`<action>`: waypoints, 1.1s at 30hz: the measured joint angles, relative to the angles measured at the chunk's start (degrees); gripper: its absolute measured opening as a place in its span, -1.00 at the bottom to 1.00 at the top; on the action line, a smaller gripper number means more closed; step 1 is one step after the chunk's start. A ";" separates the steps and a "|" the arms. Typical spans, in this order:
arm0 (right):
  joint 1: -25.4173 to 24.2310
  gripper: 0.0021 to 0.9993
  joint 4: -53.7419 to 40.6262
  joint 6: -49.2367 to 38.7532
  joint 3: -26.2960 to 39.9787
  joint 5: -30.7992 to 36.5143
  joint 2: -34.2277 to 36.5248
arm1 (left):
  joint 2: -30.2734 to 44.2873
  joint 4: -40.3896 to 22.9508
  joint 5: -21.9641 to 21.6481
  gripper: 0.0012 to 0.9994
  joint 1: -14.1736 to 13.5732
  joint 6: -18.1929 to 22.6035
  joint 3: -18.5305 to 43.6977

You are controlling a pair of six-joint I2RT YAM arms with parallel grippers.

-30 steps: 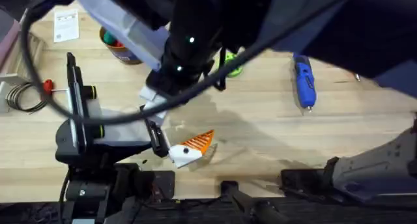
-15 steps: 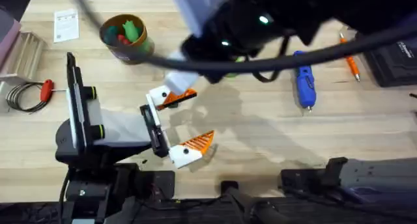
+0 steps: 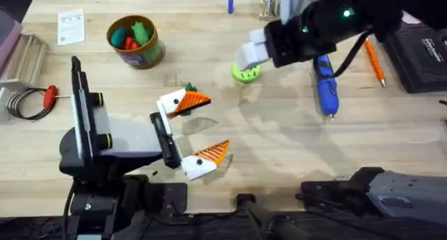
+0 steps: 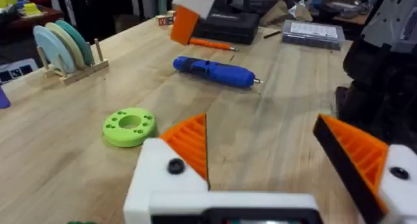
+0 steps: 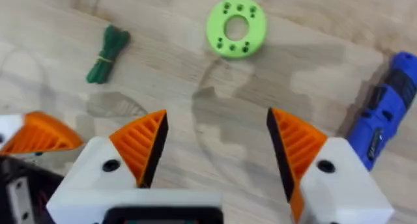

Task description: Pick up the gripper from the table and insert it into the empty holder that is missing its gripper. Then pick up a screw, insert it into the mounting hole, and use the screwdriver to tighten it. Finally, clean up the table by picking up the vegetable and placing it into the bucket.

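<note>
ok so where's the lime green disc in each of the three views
Overhead: the lime-green disc lies on the table just under the right arm's raised gripper, left of the blue screwdriver.
Left wrist: the disc sits beyond the open left fingers, the screwdriver farther off.
Right wrist: the disc lies flat beyond the open fingers, between the dark green vegetable and the screwdriver.
Shared landmark: the blue screwdriver.

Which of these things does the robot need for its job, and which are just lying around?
For the job:
dark green vegetable
bucket
holder
blue screwdriver

Just lying about:
paper card
thin orange tool
red-handled tool
coiled wire
</note>
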 joint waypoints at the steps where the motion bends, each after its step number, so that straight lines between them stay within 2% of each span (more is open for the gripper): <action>1: -0.98 0.86 -0.01 0.51 -0.79 0.01 -0.09 | 0.00 0.00 0.00 0.97 0.00 0.00 0.00; 10: -9.28 0.86 2.58 4.38 -11.67 -1.13 -2.96 | 0.00 0.00 0.01 0.97 0.00 0.02 0.00; 22: -14.73 0.90 13.07 10.51 -27.06 -3.30 -18.59 | 0.00 0.00 0.00 0.97 0.00 0.02 0.00; 29: -16.83 0.92 15.25 12.47 -28.40 -3.30 -20.74 | 0.00 0.02 0.00 0.97 0.00 0.02 0.00; 30: -17.03 0.92 15.23 12.64 -28.42 -3.30 -20.73 | 0.00 0.02 -0.02 0.88 0.00 -0.16 0.00; 33: -17.28 0.92 15.23 12.99 -28.43 -3.30 -20.74 | 0.00 0.09 -0.36 -0.04 0.00 0.02 0.00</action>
